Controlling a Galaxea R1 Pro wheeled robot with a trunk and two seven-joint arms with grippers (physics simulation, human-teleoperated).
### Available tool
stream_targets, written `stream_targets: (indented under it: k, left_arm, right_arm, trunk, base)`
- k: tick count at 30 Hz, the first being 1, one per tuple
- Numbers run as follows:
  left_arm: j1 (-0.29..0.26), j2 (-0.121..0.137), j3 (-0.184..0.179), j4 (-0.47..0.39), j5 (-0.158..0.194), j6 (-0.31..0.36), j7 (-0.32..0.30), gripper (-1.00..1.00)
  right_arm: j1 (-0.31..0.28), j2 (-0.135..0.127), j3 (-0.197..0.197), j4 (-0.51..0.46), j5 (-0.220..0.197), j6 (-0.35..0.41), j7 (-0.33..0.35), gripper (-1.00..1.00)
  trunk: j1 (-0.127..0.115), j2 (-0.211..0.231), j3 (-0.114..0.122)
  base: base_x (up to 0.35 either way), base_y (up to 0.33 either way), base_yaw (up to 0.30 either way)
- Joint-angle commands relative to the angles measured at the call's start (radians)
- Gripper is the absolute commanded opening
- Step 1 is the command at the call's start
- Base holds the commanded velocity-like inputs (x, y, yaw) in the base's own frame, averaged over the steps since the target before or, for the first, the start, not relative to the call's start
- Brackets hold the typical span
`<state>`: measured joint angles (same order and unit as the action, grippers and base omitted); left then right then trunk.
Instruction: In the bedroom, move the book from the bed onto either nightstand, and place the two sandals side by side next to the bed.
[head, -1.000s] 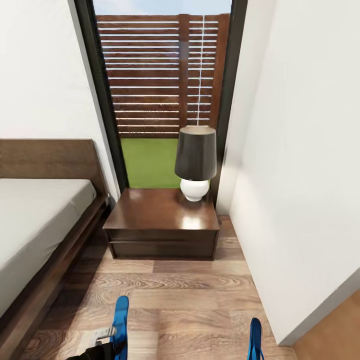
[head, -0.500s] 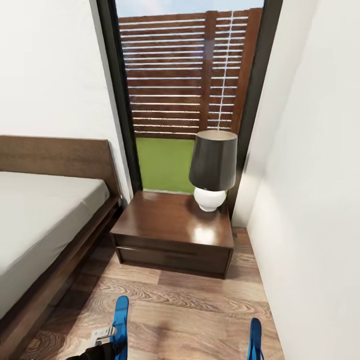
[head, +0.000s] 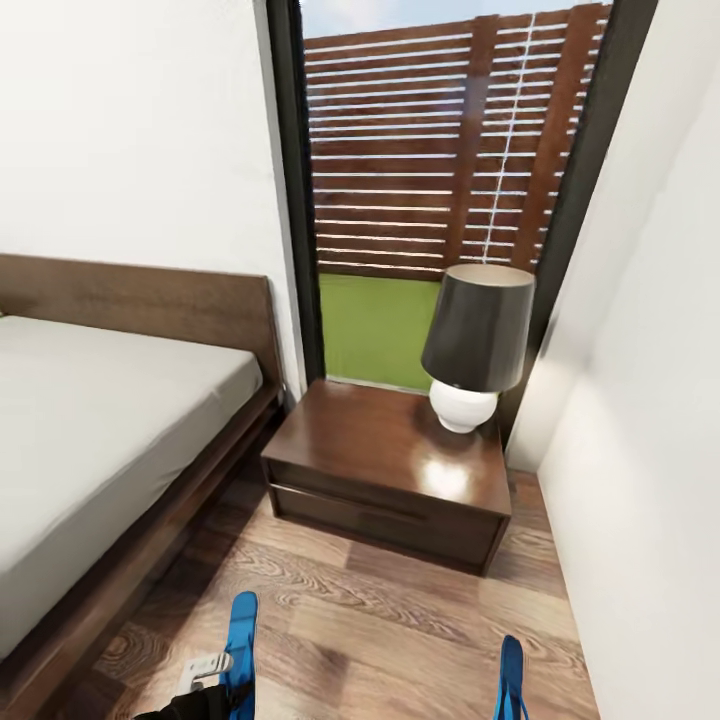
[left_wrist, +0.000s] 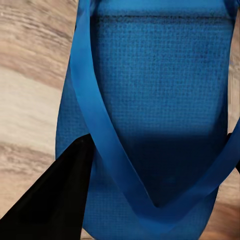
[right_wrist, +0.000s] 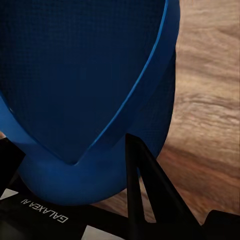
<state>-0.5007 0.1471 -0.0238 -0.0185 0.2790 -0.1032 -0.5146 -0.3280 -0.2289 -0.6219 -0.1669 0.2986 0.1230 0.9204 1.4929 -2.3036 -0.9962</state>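
Head view: bedroom, wood-plank floor (head: 380, 620), bed (head: 90, 440) at left, nightstand (head: 385, 470) just right of it carrying a lamp (head: 475, 345). Near edge: left sandal (head: 241, 650) and right sandal (head: 511, 680), well apart.

Left wrist: left gripper (left_wrist: 150, 200) grasping the left sandal (left_wrist: 160, 100).

Right wrist: right gripper (right_wrist: 85, 190) clenched on the right sandal (right_wrist: 80, 70).

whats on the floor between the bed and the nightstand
Nothing: in the head view a narrow strip of bare wood floor separates the bed from the nightstand.
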Motion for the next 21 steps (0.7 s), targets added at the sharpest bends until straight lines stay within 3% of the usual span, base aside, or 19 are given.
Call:
stream_targets:
  k: [1, 21]
  left_arm:
    - [-0.001, 0.000, -0.002, 0.002, 0.003, -0.004, -0.002, -1.00]
    - [-0.001, -0.001, -0.002, 0.002, 0.003, -0.004, -0.002, -1.00]
  right_arm:
    - [0.000, 0.000, -0.009, -0.002, 0.005, 0.010, 0.005, -1.00]
    - [0.000, 0.000, -0.009, -0.002, 0.005, 0.010, 0.005, -1.00]
  trunk:
    - [0.000, 0.000, -0.001]
    - [0.000, 0.000, -0.001]
  base:
    - [0.000, 0.000, 0.289]
    - [0.000, 0.000, 0.289]
